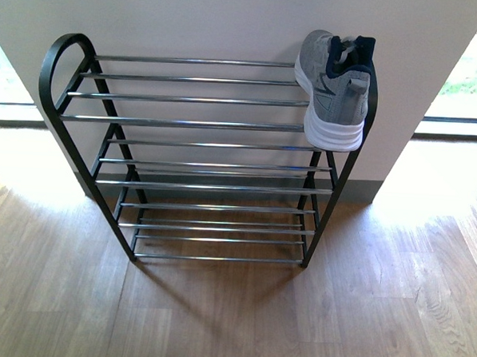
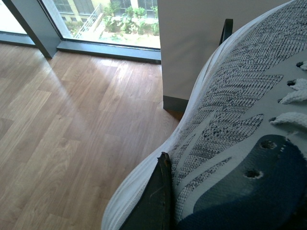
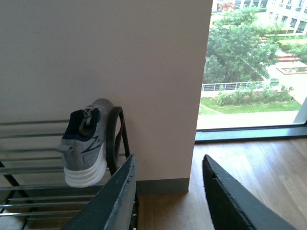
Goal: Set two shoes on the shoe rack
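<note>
The shoe rack (image 1: 193, 124) stands against the wall, black-framed with chrome rods. One grey sneaker (image 1: 333, 91) with a white sole rests on the right end of its top tier, heel toward me; in the right wrist view this shoe (image 3: 85, 143) sits beside the rack's end loop (image 3: 115, 139). Neither arm shows in the front view. My left gripper (image 2: 192, 201) is shut on the other grey shoe (image 2: 240, 110), which fills that view; one black finger (image 2: 156, 201) presses on its side above the sole. My right gripper (image 3: 169, 160) is open and holds nothing, off the rack's right end.
A cream wall (image 1: 230, 26) with a grey baseboard (image 3: 158, 184) backs the rack. Floor-to-ceiling windows (image 3: 254, 67) flank the wall on both sides. Wood plank floor (image 1: 231, 322) spreads in front of the rack.
</note>
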You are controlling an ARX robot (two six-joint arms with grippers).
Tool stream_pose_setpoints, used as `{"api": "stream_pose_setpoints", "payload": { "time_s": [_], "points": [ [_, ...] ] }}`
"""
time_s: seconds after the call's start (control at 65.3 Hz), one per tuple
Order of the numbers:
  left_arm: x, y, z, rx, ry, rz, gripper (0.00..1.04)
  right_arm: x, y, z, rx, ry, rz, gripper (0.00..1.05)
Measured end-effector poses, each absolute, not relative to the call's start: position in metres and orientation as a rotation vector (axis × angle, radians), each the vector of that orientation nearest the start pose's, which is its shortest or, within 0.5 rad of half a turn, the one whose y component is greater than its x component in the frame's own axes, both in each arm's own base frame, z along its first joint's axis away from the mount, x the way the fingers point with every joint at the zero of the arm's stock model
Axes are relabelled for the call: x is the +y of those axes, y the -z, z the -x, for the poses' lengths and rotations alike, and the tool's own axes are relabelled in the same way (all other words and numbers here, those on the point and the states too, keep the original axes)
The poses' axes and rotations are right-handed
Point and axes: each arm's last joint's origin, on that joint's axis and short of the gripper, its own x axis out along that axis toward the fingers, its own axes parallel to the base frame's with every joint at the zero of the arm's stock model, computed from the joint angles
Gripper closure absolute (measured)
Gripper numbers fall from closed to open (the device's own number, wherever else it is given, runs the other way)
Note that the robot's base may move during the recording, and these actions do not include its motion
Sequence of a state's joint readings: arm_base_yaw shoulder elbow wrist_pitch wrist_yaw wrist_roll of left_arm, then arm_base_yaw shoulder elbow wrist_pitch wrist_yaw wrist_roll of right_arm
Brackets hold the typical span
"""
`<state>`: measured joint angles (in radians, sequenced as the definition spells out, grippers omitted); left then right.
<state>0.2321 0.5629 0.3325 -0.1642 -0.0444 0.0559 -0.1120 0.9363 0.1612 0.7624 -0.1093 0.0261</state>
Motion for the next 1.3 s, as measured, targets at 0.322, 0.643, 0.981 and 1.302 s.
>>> {"api": "stream_pose_setpoints", "payload": {
  "time_s": [0.322,0.643,0.981,1.302],
  "points": [
    [0.033,-0.21,-0.134,0.402,-0.262,-0.018,1.03,-0.001,-0.176,-0.152,0.012,-0.003,-0.004,1.03],
    [0.033,-0.21,-0.134,0.402,-0.262,-0.017,1.03,0.0,-0.169,-0.135,-0.007,0.003,-0.003,1.03],
    [0.033,-0.21,-0.134,0.402,-0.262,-0.018,1.03,0.0,-0.173,-0.122,-0.018,0.002,-0.003,1.03],
    [0.033,-0.21,-0.134,0.402,-0.262,-0.017,1.03,0.0,-0.173,-0.113,-0.019,0.002,-0.003,1.03]
  ]
}}
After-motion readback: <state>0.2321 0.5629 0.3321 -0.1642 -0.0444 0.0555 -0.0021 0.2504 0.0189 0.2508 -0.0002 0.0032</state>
